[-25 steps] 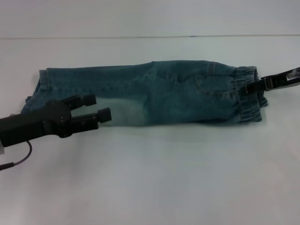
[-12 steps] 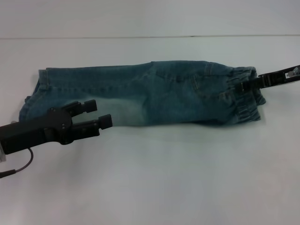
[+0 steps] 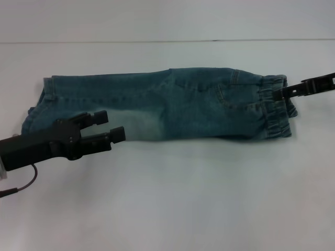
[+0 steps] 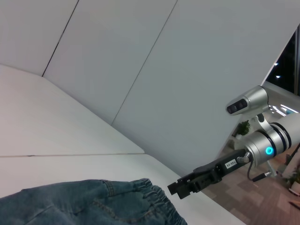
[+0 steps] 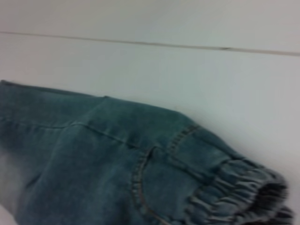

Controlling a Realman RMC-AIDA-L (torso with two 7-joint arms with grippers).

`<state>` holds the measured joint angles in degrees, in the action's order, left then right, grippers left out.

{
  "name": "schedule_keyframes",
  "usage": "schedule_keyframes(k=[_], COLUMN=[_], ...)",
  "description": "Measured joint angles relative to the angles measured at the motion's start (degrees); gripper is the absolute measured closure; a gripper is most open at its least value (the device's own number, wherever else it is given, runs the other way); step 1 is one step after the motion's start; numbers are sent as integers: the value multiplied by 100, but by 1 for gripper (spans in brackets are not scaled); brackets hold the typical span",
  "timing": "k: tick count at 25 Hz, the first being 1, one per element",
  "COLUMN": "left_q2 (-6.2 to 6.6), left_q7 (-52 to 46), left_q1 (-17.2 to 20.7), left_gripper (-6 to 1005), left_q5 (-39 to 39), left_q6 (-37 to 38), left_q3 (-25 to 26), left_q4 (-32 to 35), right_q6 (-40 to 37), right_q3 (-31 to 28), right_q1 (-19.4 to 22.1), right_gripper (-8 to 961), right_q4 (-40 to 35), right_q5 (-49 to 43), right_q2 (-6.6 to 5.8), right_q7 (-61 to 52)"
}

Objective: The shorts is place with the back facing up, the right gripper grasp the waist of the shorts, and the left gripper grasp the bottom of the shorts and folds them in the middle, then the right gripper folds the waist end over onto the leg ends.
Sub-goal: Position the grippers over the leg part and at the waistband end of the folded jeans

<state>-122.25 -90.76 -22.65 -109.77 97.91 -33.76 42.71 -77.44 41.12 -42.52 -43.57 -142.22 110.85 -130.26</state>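
Observation:
The blue denim shorts (image 3: pixel 162 107) lie folded lengthwise across the white table (image 3: pixel 172 198), leg ends to the left and elastic waist (image 3: pixel 275 112) to the right. My left gripper (image 3: pixel 109 125) is open above the near edge of the leg part, holding nothing. At the far end, my right gripper (image 3: pixel 277 95) is open above the waistband. The left wrist view shows the right gripper (image 4: pixel 174 188) at the waistband's (image 4: pixel 150 194) edge. In the right wrist view the shorts (image 5: pixel 103 164) and the gathered waist (image 5: pixel 234 192) show.
A seam in the table top runs behind the shorts. A cable (image 3: pixel 23 180) hangs from my left arm at the front left.
My right gripper pushed the waist slightly left, then drew back right, and the waistband followed. The left gripper drifted a little toward the near edge and stayed open.

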Motion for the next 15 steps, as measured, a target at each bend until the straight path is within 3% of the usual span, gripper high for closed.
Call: schedule_keyframes(k=[6, 15], left_q2=[0, 2], left_q7=[-14, 0], left_q1=[-29, -90], left_gripper=[69, 70], left_q5=[0, 0], left_q6=[-1, -10], left_q3=[0, 2], left_q4=[0, -123], right_q6=[194, 652], right_q3=[-4, 106], right_q1=[116, 121], right_gripper=[37, 38], right_q4=[-100, -32], right_q5=[-5, -58], right_q2=[-25, 274], right_q7=[-42, 3])
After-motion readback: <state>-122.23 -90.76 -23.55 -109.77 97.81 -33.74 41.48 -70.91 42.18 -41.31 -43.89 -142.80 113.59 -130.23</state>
